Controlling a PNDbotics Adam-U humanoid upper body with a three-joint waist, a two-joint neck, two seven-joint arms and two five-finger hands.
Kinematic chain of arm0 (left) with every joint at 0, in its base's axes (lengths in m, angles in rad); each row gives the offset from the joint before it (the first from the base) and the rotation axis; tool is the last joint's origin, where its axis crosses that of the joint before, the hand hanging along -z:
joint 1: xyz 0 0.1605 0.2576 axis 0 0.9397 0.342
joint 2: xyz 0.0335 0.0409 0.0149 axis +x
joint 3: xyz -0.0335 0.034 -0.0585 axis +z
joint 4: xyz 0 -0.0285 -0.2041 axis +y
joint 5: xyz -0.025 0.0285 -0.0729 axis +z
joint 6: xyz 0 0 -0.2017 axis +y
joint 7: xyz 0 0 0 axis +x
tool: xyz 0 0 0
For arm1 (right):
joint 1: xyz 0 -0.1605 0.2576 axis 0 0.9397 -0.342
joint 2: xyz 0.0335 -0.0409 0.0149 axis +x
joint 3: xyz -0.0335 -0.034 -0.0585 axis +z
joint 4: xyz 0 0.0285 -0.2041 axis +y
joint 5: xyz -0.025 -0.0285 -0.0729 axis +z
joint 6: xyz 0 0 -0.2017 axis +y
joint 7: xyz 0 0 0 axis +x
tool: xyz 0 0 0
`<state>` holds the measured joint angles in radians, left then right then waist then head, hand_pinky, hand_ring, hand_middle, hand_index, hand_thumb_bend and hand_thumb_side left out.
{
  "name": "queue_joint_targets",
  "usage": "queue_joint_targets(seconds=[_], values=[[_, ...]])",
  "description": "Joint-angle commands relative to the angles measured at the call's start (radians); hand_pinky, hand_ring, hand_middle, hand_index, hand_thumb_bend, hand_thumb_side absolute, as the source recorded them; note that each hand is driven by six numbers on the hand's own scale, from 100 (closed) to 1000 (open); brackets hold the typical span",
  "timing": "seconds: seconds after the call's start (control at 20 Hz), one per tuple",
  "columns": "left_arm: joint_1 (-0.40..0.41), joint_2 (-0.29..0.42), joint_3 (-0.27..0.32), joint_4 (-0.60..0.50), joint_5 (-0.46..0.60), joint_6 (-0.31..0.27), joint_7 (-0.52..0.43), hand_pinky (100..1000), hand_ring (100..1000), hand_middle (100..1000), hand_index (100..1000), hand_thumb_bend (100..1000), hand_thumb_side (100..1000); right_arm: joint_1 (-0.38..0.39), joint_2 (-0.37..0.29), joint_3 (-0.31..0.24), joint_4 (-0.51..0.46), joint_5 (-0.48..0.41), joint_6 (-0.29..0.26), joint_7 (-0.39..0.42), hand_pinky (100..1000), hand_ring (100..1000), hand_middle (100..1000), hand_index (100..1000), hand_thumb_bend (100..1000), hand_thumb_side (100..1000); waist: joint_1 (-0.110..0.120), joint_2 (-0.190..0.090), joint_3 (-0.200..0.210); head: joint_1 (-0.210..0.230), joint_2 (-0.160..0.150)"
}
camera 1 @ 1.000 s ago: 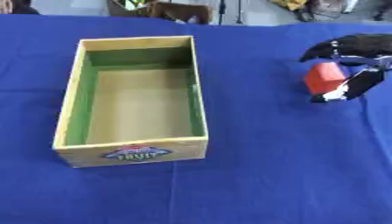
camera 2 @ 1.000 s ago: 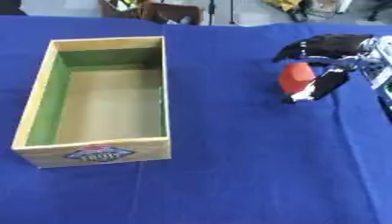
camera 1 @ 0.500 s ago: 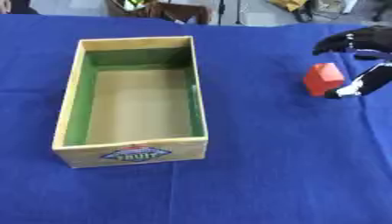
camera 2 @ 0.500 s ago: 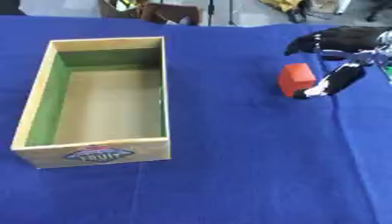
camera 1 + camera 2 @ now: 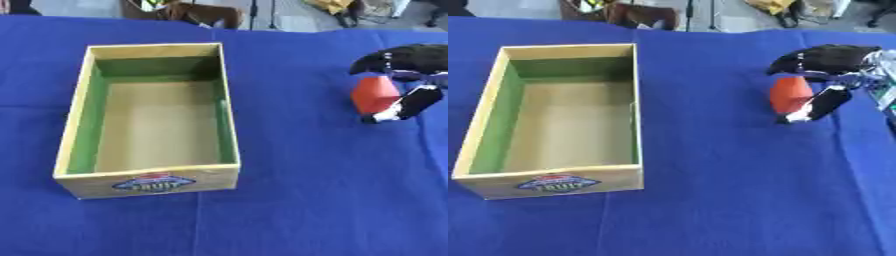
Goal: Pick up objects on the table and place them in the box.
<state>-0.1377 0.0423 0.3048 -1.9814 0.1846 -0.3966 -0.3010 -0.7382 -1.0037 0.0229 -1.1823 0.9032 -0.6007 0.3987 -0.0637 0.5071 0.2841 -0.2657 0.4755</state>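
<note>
Blue table (image 5: 289,200): red block (image 5: 787,94) within right hand (image 5: 826,60).

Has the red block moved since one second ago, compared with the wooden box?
No clear move. The red block lies about as far right of the wooden box as before, with the right hand curled round it.

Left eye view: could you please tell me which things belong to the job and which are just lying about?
Job:
- red block, with the right hand curled round it
- wooden box, nothing inside

Just there:
- blue tablecloth
- clutter on the floor beyond the table's far edge
</note>
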Motion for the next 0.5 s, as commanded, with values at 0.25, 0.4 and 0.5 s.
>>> queue_joint_targets(seconds=[0.25, 0.4, 0.5], values=[[0.002, -0.001, -0.003, -0.019, -0.012, -0.005, -0.01, 258, 391, 450, 643, 100, 997, -0.005, -0.066, -0.027, 0.002, 0.017, 0.011, -0.018, 856, 937, 914, 1000, 480, 779, 0.003, -0.008, -0.004, -0.004, -0.016], [0.006, -0.001, -0.001, -0.019, -0.018, -0.006, -0.01, 258, 391, 451, 643, 100, 998, -0.011, -0.078, -0.03, -0.006, 0.01, 0.009, -0.019, 855, 936, 915, 1000, 474, 785, 0.003, -0.007, -0.014, 0.005, -0.008], [0.01, 0.0, 0.0, -0.019, -0.022, -0.006, -0.009, 258, 392, 451, 644, 100, 998, -0.016, -0.087, -0.032, -0.01, 0.003, 0.009, -0.019, 855, 935, 915, 1000, 469, 792, 0.003, -0.008, -0.02, 0.011, -0.002]])
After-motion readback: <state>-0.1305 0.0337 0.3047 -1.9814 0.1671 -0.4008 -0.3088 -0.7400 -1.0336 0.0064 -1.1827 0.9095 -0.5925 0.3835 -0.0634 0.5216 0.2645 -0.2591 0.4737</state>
